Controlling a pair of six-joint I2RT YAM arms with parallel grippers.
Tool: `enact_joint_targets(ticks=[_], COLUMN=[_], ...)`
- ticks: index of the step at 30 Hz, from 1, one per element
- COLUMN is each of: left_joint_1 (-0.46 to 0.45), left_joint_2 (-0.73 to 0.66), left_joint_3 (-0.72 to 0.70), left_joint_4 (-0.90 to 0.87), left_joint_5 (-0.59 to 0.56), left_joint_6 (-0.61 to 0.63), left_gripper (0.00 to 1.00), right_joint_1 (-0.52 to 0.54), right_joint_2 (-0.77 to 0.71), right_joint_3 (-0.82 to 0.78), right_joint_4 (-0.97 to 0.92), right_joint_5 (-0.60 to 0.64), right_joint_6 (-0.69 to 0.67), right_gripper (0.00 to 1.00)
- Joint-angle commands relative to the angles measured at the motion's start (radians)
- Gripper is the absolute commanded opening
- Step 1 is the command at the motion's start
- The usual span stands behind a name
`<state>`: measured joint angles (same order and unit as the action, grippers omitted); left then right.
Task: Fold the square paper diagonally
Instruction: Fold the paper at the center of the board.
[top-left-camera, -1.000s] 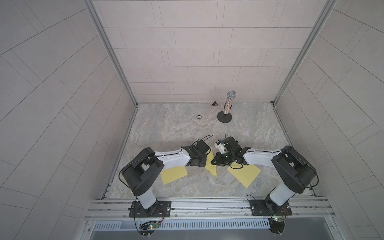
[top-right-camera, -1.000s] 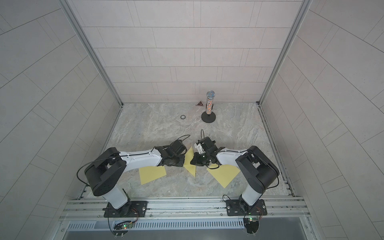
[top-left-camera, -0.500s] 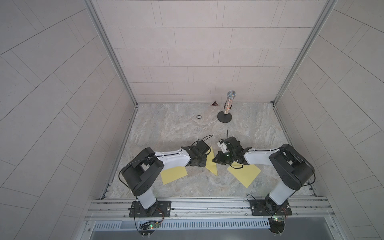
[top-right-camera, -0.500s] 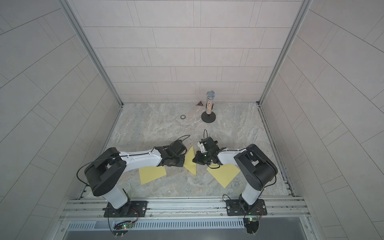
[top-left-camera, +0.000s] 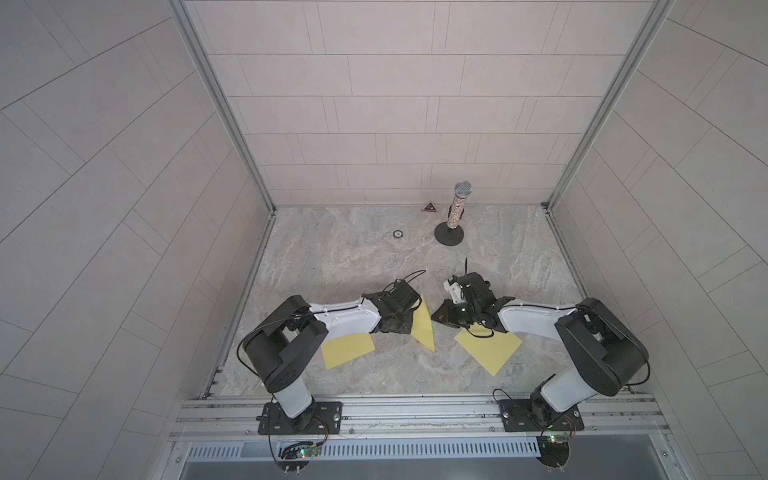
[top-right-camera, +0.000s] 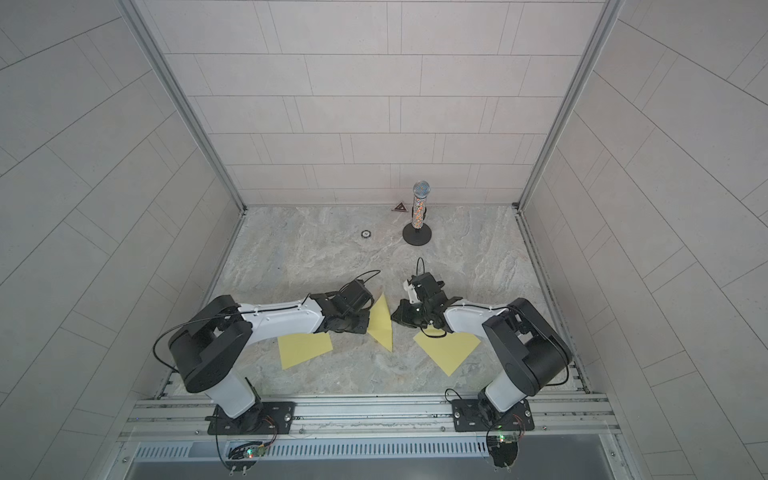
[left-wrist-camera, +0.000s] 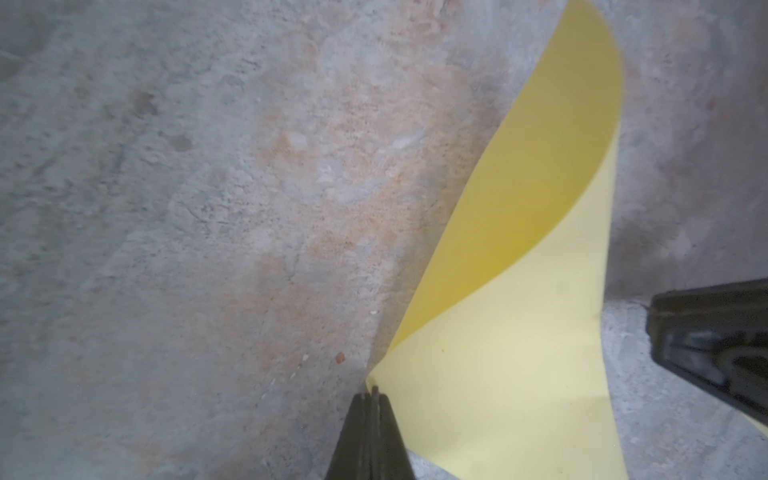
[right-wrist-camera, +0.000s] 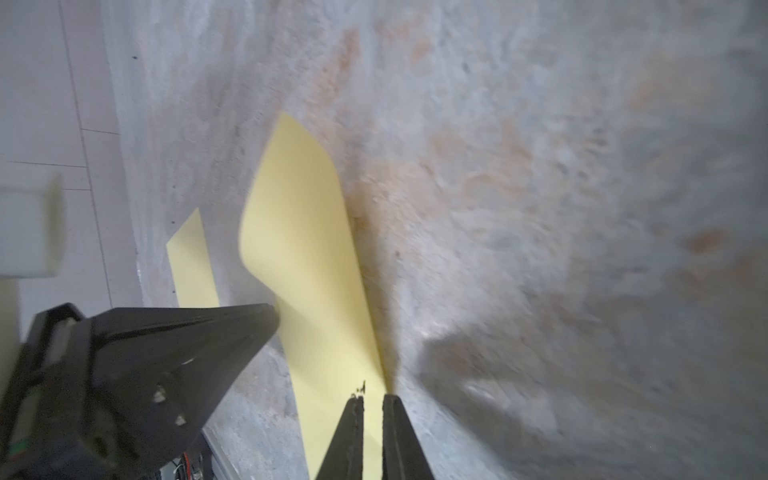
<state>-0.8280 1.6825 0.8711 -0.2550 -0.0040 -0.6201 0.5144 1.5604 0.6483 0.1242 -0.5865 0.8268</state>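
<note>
**A:** Yellow paper (top-left-camera: 424, 328) lies in the middle of the counter (top-left-camera: 353, 257), bent over into a pointy shape. Who holds it?
**B:** The left jaws are shut tight on 1 corner.
**A:** And the right jaws?
**B:** Open just a crack at its other side, with the paper's edge at the gap.
**A:** Any more paper?
**B:** 2 flat sheets, the left sheet (top-left-camera: 347, 349) and the right sheet (top-left-camera: 488, 343), 1 partly under each arm.

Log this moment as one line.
stage: fold looped, uncreased | left pincer: shut on folded yellow paper corner | right pincer: slightly open, near paper edge
</note>
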Motion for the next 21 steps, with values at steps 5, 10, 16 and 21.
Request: enact_joint_targets(ticks=[5, 10, 16, 21], left_joint_1=[-0.005, -0.005, -0.005, -0.006], left_joint_2=[0.019, 0.019, 0.016, 0.016], left_joint_3=[-0.035, -0.034, -0.037, -0.038], left_joint_4=[-0.069, -0.069, -0.069, -0.066], left_joint_5=[-0.022, -0.024, -0.025, -0.028], left_joint_6=[-0.001, -0.001, -0.001, 0.001], left_gripper=[0.0, 0.0, 0.0, 0.0], right_joint_1=[0.009, 0.011, 0.008, -0.012], right_joint_2=[0.095, 0.154, 0.191, 0.151], right_joint_3=[0.078, 0.109, 0.133, 0.107], right_joint_4=[0.086, 0.072, -0.06, -0.14], right_joint_5=[-0.092, -0.076, 0.063, 0.172], right_joint_6=[-0.014, -0.03, -0.11, -0.152], right_gripper=[0.14, 0.13, 0.1, 0.09])
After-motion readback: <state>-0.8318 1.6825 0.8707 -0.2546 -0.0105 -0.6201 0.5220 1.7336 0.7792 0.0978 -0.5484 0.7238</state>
